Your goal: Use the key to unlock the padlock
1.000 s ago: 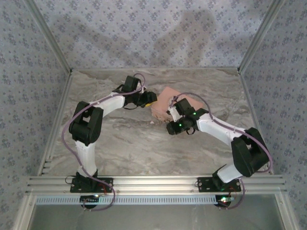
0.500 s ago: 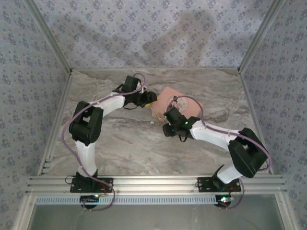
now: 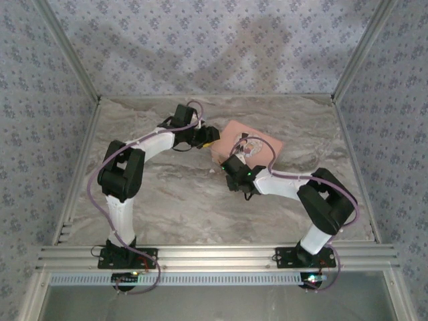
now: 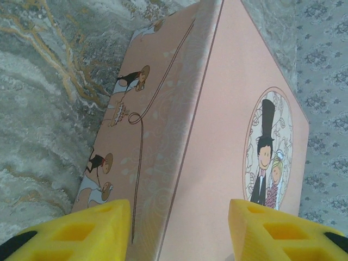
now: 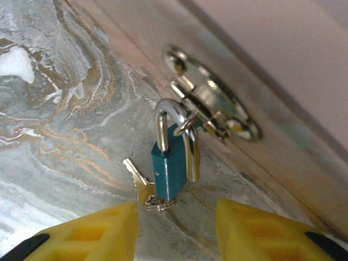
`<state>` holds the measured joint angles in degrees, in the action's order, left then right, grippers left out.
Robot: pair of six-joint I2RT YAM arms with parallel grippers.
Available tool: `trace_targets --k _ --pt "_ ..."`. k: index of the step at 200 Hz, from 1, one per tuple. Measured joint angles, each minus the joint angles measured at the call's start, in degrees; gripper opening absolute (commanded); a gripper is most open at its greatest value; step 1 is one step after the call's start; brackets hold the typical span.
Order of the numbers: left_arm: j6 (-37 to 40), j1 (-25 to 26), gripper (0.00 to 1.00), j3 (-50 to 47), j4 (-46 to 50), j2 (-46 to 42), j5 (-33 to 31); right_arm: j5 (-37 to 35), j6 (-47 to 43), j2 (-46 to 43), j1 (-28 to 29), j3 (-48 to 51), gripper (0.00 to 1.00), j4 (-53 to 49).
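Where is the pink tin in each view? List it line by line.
Top external: pink tin just right of centre.
Left wrist: pink tin from centre to right edge.
Right wrist: its wall crosses the upper right, padlock hanging on it.
Shared landmark: marbled tabletop.

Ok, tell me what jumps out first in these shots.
The pink tin with its cartoon couple stands out, sitting at the back middle of the marbled table. In the right wrist view, a small teal padlock is hooked through the tin's metal hasp. A key lies by its lower end, and the yellow fingers of the right gripper frame both.
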<state>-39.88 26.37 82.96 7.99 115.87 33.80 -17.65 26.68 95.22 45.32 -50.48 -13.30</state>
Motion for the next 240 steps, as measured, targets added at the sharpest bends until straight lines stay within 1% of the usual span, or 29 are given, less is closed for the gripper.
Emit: trace_targets --k 39,92,109,140,172,205,240 --pt "0.00 0.00 0.50 0.96 0.00 0.50 0.00 -0.57 1.20 2.64 -0.11 -0.46 0.34 1.46" --pt "0.02 0.00 0.50 1.42 0.72 0.66 0.00 -0.52 1.33 3.34 -0.81 -0.57 0.06 3.43" --pt "0.07 0.00 0.50 1.75 0.92 0.83 0.02 -0.28 0.76 3.32 -0.83 -0.57 0.00 3.54" --pt "0.46 0.00 0.50 1.77 1.01 1.53 0.00 1.40 -1.70 2.49 -0.83 -0.57 0.00 1.95" --pt "1.36 0.00 0.50 2.84 1.51 3.37 0.00 3.32 -5.66 0.61 -0.87 -1.07 0.00 -2.89" --pt "1.99 -0.02 0.50 3.28 1.90 3.93 0.44 4.17 -10.19 0.39 -0.87 -4.28 0.00 -8.83" --pt "1.92 0.04 0.48 3.21 2.12 3.98 1.40 4.20 -15.63 0.46 -0.50 -6.97 0.00 -12.92"
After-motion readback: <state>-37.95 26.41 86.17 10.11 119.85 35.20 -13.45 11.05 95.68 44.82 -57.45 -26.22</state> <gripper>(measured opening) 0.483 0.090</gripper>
